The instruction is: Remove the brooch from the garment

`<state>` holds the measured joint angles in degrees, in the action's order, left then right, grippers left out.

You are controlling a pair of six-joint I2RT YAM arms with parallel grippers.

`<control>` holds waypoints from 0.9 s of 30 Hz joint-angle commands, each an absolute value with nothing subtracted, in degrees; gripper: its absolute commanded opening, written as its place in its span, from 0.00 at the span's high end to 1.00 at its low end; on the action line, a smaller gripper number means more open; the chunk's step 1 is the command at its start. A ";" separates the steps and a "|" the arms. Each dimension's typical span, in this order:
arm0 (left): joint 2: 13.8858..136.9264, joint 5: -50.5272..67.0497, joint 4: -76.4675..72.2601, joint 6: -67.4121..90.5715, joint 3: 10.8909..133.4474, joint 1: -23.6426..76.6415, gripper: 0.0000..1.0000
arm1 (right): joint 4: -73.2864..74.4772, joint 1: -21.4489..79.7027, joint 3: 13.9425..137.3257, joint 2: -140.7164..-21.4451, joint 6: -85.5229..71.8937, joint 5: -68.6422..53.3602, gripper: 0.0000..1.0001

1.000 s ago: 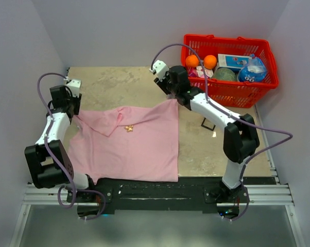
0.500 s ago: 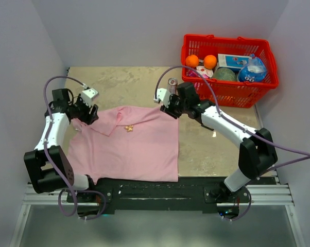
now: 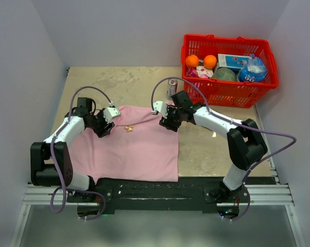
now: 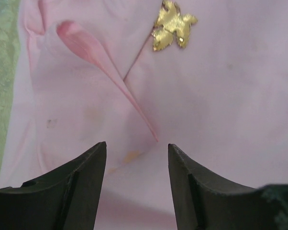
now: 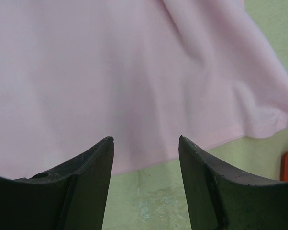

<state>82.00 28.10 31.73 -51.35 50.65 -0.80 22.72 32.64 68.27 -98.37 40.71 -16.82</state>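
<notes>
The garment (image 3: 132, 154) lies flat at lower centre. Over its upper part sit the left gripper (image 3: 107, 128) and right gripper (image 3: 166, 123), both with jaws parted and empty. The brooch (image 3: 128, 128) rests on the cloth between them. The basket (image 3: 227, 93) is at upper right.

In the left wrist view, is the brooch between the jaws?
No, the brooch sits on the garment ahead of the open jaws, which hold nothing.
</notes>
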 commanded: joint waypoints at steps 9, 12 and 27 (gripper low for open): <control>86.13 25.14 27.17 -60.56 48.34 -0.53 0.40 | 23.55 33.05 69.52 -100.55 38.23 -15.56 0.40; 87.09 24.35 25.31 -59.94 48.95 -0.61 0.44 | 23.99 33.05 69.96 -101.07 38.84 -15.82 0.41; 92.02 28.30 32.08 -62.49 53.09 -0.53 0.50 | 23.38 32.96 71.28 -103.80 38.50 -15.91 0.41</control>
